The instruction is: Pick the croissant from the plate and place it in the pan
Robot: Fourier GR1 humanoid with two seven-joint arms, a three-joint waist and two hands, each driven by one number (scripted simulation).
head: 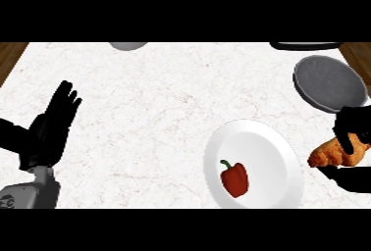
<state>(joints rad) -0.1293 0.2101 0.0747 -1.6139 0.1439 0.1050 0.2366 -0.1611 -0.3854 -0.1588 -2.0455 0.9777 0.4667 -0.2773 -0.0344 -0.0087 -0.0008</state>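
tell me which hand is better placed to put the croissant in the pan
The right hand. Its fingers are already curled round the croissant, off the plate, with the pan just beyond it. The left hand rests open at the counter's far side.

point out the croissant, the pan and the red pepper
croissant (334, 153), head view, its bare golden middle
pan (330, 82), head view, the grey inside of its base
red pepper (235, 179), head view, the middle of its red body

A kitchen: a white marble-patterned tabletop (159, 112) with wooden edging carries a grey pan (330, 82), a white plate (255, 147) and a red pepper (235, 178).
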